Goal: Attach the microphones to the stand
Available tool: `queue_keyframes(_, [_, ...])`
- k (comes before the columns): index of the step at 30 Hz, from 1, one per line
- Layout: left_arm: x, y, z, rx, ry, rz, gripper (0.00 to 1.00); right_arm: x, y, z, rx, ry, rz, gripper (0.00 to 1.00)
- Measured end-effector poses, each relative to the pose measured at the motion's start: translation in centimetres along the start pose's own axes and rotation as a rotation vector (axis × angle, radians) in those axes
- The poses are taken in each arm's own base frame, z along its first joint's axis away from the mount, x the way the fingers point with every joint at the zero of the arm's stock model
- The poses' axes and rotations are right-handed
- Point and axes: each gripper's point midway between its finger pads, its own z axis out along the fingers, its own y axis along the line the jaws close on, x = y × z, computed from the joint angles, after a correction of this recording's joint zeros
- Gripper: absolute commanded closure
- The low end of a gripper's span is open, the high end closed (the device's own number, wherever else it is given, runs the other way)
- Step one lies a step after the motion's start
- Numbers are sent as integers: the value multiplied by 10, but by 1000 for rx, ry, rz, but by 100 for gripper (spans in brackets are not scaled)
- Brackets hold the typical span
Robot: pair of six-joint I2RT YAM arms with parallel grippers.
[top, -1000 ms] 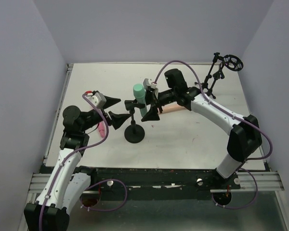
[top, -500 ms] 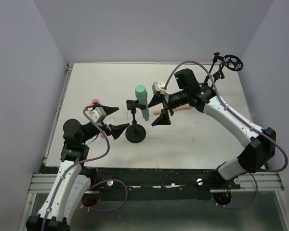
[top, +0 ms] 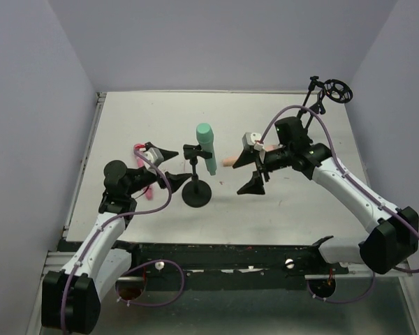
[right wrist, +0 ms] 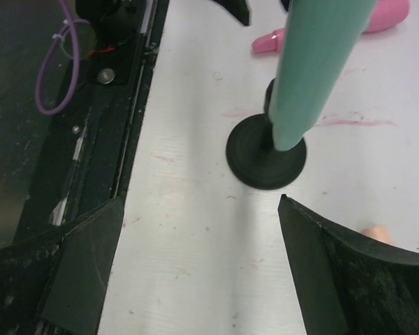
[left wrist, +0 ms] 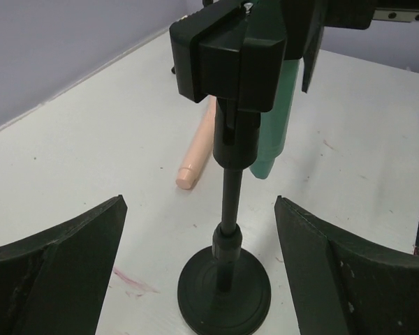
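Note:
The teal-green microphone (top: 207, 148) hangs head up in the clamp (top: 190, 150) of the black stand (top: 196, 195); it also shows in the left wrist view (left wrist: 276, 112) and the right wrist view (right wrist: 314, 63). The pink microphone (top: 144, 178) lies on the table by my left arm. The peach-tan microphone (top: 232, 162) lies behind the stand, partly hidden by my right gripper. My left gripper (top: 173, 167) is open and empty, just left of the stand pole (left wrist: 227, 202). My right gripper (top: 250, 172) is open and empty, right of the stand.
A second black stand with a ring-shaped holder (top: 337, 89) is at the table's back right corner. The table's dark front rail (right wrist: 105, 105) runs along the near edge. Grey walls enclose the white table (top: 286, 202) on three sides.
My right gripper has drawn back to the right, away from the teal-green microphone, which stays in the clamp. My left arm has sunk lower, its gripper still beside the stand.

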Motion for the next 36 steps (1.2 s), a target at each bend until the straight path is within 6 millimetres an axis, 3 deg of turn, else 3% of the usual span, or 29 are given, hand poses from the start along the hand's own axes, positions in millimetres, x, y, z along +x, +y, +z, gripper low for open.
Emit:
queue_keyframes(7, [11,-8,18,64,8,-30,8,34,34,-5,-65,-69,68,0])
queue_keyframes(12, [15,-18,31,91,5,2,15,33,35,-5,-82,-102,59,0])
queue_keyframes(14, [18,-16,35,78,9,10,17,33,35,-5,-80,-107,47,0])
queue_keyframes(17, [22,-13,39,53,3,27,29,31,36,-6,-77,-110,36,0])
queue_keyframes(24, [21,-11,42,9,-21,57,39,30,35,-8,-69,-112,23,0])
queue_keyframes(31, [26,-10,44,-13,-23,53,78,31,33,-9,-64,-114,20,0])
queue_keyframes(33, [27,-10,43,-22,-29,43,93,31,33,-10,-61,-116,21,0])
queue_keyframes(36, [27,-12,43,-21,-34,10,100,30,31,-12,-53,-119,20,0])
